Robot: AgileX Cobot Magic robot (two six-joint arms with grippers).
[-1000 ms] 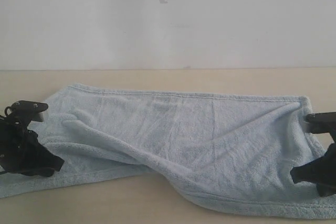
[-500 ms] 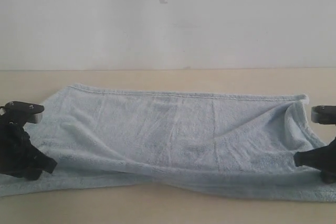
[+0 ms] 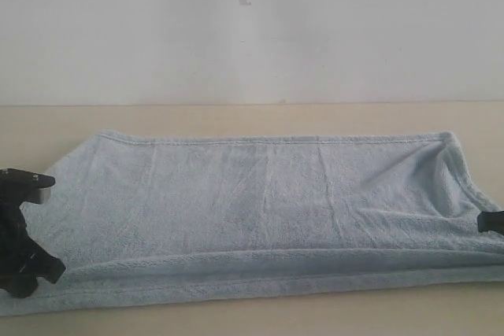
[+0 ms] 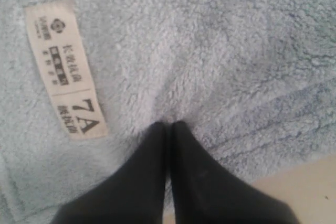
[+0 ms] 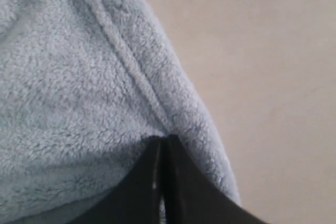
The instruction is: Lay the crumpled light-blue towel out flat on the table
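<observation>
The pale beige desk [image 3: 236,116] carries a light-blue towel [image 3: 260,210] stretched wide across it, mostly flat, a long ridge along its front edge

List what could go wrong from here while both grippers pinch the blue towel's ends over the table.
1. The left gripper and right gripper each pinch only a little pile at their tips; pulling harder could slip the towel free.
2. A long ridge runs along the near edge and the right end puckers; releasing now may leave it not flat on the table.
</observation>
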